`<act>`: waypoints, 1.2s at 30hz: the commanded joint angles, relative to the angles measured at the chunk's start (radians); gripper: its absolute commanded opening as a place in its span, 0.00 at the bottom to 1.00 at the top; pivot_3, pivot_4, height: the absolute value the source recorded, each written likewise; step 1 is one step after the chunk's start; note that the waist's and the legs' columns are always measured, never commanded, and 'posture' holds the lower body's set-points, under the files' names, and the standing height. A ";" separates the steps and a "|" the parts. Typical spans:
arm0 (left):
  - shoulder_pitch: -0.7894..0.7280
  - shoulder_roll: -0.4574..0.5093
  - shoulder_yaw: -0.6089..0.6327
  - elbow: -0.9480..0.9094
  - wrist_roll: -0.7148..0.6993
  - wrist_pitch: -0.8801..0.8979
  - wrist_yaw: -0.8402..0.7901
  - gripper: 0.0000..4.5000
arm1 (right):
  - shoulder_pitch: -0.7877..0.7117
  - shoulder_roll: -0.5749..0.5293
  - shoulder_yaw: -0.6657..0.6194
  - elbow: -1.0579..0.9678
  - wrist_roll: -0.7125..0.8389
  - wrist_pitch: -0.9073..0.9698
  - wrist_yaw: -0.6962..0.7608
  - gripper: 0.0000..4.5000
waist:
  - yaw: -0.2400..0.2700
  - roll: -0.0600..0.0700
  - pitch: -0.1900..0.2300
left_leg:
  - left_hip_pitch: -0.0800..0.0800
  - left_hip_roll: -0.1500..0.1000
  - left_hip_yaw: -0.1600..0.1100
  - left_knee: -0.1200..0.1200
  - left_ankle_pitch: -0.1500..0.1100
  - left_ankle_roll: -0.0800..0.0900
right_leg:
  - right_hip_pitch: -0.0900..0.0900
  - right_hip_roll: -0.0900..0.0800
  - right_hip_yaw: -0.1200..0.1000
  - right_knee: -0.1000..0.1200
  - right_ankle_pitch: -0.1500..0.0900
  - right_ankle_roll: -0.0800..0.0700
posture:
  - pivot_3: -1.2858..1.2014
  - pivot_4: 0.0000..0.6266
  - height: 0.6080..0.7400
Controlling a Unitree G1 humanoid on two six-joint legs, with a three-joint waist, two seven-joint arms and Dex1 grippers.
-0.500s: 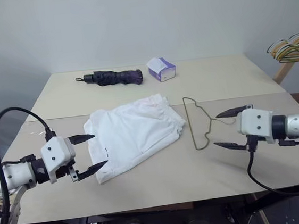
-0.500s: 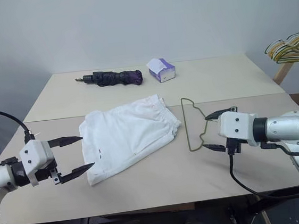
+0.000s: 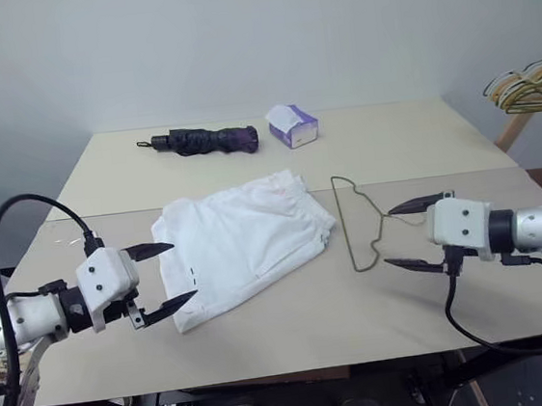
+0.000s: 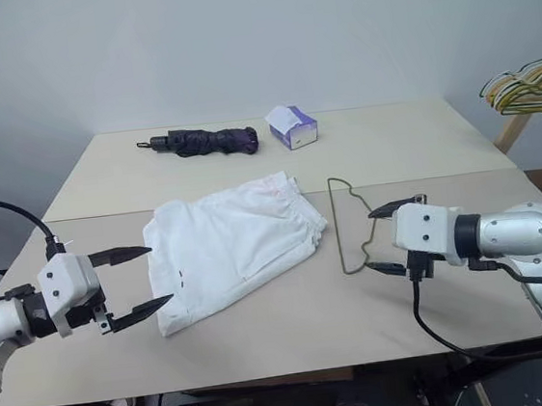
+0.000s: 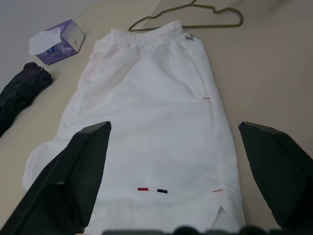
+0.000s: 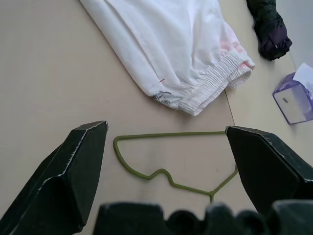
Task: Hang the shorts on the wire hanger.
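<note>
Your left gripper is spread wide and holds nothing; the shorts lie flat just ahead of its fingertips. Your right gripper is also spread wide and empty, with the wire hanger just beyond its tips.

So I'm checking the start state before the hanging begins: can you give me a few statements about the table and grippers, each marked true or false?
1. The shorts lie flat on the table, held by neither gripper. True.
2. The wire hanger is already threaded through the shorts. False: it lies on the table beside the waistband, apart from the cloth.
3. The left gripper is open, near the shorts' hem. True.
4. The right gripper is shut on the hanger. False: it is open and holds nothing.
5. The tissue box sits on the shorts. False: it stands at the far side, beside the folded umbrella.
</note>
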 commanded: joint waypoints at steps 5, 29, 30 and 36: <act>0.013 0.037 -0.008 0.012 0.019 -0.006 -0.042 1.00 | -0.165 0.083 0.140 0.133 -0.191 -0.152 -0.087 0.99 | -0.010 0.000 0.000 | 0.000 0.000 0.000 0.000 0.000 0.000 | 0.000 0.000 0.000 0.000 0.000 0.000 | 0.55 0.00 1.00; 0.098 0.067 0.014 -0.017 0.062 -0.002 -0.069 1.00 | -0.711 0.446 0.634 1.158 -0.921 -0.762 -0.747 0.99 | -0.047 0.001 0.000 | -0.001 0.000 0.000 -0.002 0.003 -0.002 | -0.001 0.001 0.000 0.005 0.002 0.002 | 0.57 0.00 1.00; 0.101 0.067 0.016 -0.018 0.063 -0.003 -0.067 1.00 | -0.724 0.453 0.649 1.179 -0.940 -0.772 -0.767 0.99 | -0.047 0.001 0.000 | -0.001 0.000 0.000 -0.002 0.003 -0.002 | -0.001 0.001 0.000 0.006 0.002 0.002 | 0.57 0.00 1.00; 0.115 0.061 0.025 -0.022 0.069 -0.004 -0.057 1.00 | -0.779 0.484 0.694 1.279 -0.989 -0.822 -0.826 0.78 | -0.045 0.001 0.000 | 0.000 0.000 0.000 -0.002 0.003 -0.003 | -0.002 0.001 0.000 0.011 0.001 0.002 | 0.58 0.00 1.00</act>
